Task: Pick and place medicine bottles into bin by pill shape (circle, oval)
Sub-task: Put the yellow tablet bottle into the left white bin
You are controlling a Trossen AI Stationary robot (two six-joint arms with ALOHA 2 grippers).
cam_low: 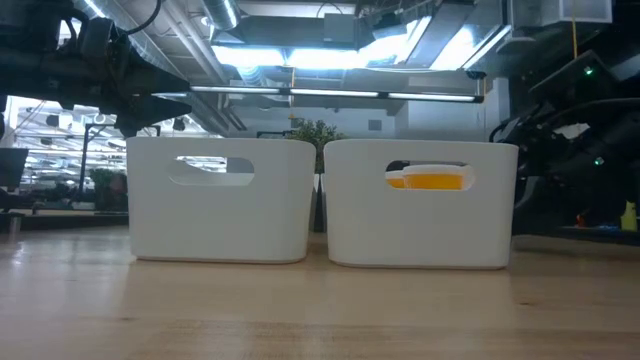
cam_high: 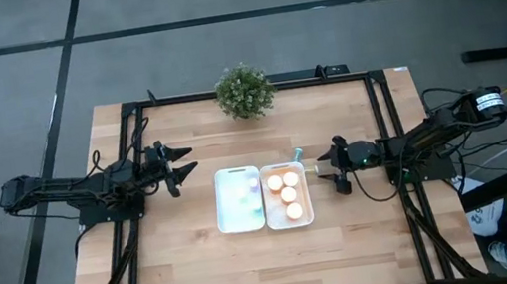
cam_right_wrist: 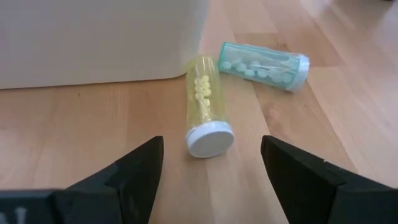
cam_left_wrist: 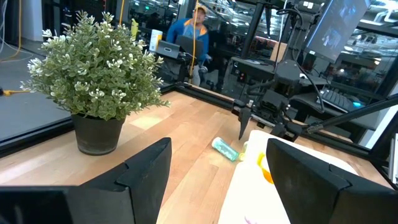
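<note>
**Right wrist view: two bottles left on the wood beside the bins**

Right wrist view puts us low over the table [cam_right_wrist: 74,143] with the right gripper [cam_right_wrist: 211,165] spread wide and empty, its fingers [cam_right_wrist: 134,171] straddling a yellow bottle [cam_right_wrist: 205,106] that lies on its side, white cap towards us. We judge the jaws are held apart this way to come down either side of it. Just beyond, near but not touching, a teal bottle [cam_right_wrist: 264,62] also lies flat, round pills showing through its wall. Both sit close to the outer wall of the right bin [cam_right_wrist: 99,37].

From the high view we see why these two remain: the right bin [cam_high: 305,200] already holds orange bottles [cam_high: 288,195], while the left bin [cam_high: 227,211] holds pale ones, faint from above. The teal bottle [cam_high: 297,156] lies at the bin's far corner.

The left gripper [cam_high: 180,166] waits well apart from the bins, fingers [cam_left_wrist: 140,180] spread, holding nothing. A potted plant [cam_high: 245,91] stands at the table's far edge. The pill shape in the yellow bottle looks small and roundish; we cannot be certain.
</note>
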